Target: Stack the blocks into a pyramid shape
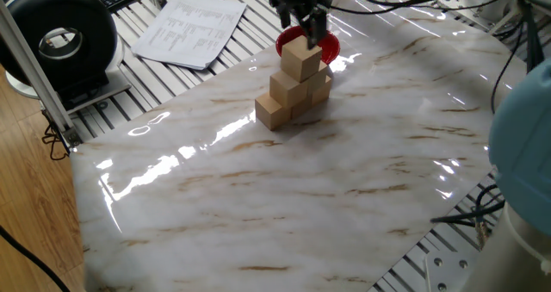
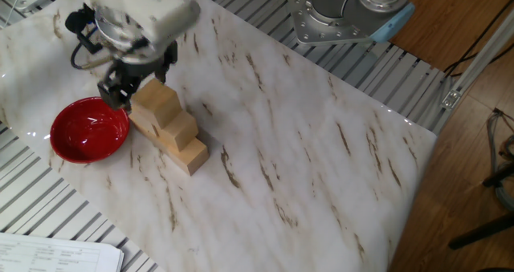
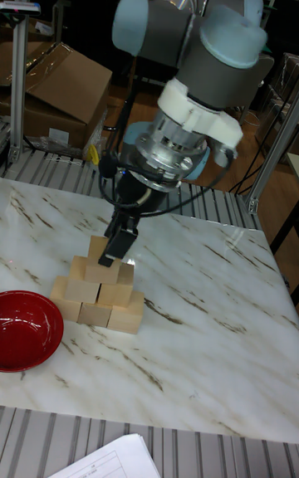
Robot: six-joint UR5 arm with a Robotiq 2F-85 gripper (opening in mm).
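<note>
- While my gripper (image 2: 131, 78) is hanging just above the top of the pyramid, its jaws are standing apart and gripping nothing.
- The blocks (image 1: 294, 83) are sitting stacked on the table (image 1: 344, 171) as a three-tier pyramid, with one block (image 1: 300, 58) on top.
- In the tall view the pyramid (image 3: 95, 294) is showing three blocks along the bottom, two above them and one at the peak; my gripper (image 3: 116, 246) is covering part of that top block.
- In the other fixed view the stack (image 2: 166, 123) is looking like a staircase stepping down toward the near edge of the table (image 2: 321, 168).
- My fingers (image 1: 312, 25) are straddling the space over the top block, clear of its sides.
- A bowl (image 2: 88, 129), red, is sitting on the table just beside the pyramid, on the side away from my arm's base (image 2: 345, 11).
- The bowl (image 3: 25, 330) is lying near the bottom-row block at the pyramid's end; I cannot tell whether they are touching.
- A sheet of paper (image 1: 191, 27) is lying on the slatted surface beyond the table.
</note>
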